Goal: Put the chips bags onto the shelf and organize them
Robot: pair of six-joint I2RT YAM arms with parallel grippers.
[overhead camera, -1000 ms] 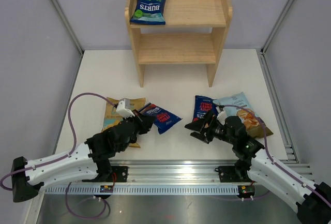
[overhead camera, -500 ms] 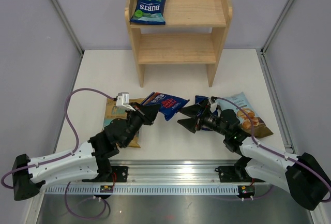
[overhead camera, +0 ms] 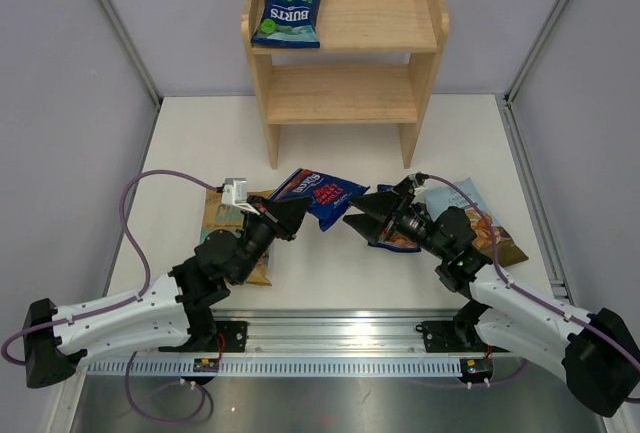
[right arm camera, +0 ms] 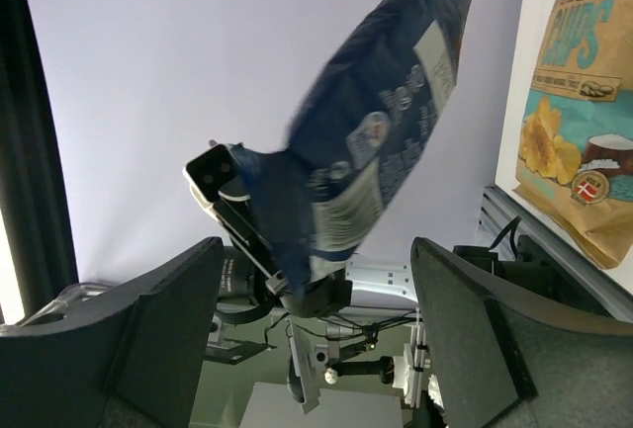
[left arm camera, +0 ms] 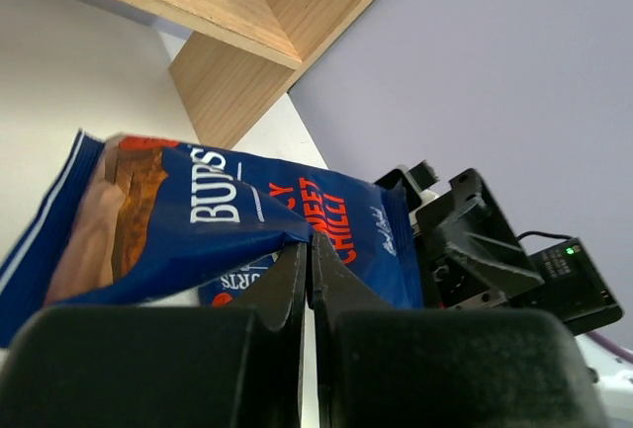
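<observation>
Pale wood shelf (overhead camera: 380, 18), two tiers, stood at the middle of the tabletop's (overhead camera: 200, 143) far edge; its back was out of sight.

1. Green-lettered blue bag (overhead camera: 289, 11): lay flat at the left end of the shelf's top tier, in full view.

2. Red-lettered blue bag (overhead camera: 320, 193): was raised off the tabletop in front of the shelf, about midway between the left and right edges. The left gripper (overhead camera: 292, 216) had its fingers (left arm camera: 287, 280) pressed together on the bag's lower edge. The left wrist view showed the two tips meeting on the foil, with the bag's left corner cut off by the frame.

3. Right gripper (overhead camera: 363, 218): fingers were spread wide, facing the held bag from the right and just beside it. Whether either finger touched the foil could not be told.

4. Half-hidden blue bag (overhead camera: 385, 243): lay on the tabletop beneath the right gripper. Only a strip of its near edge and its far-left corner showed, and the lettering was unreadable.

5. Tan bag (overhead camera: 215, 223): lay flat towards the tabletop's left edge, its right side covered by the left arm.

6. Light-blue bag (overhead camera: 462, 196): lay flat towards the right edge, its near-left part covered by the right arm and crossed by a cable.
</observation>
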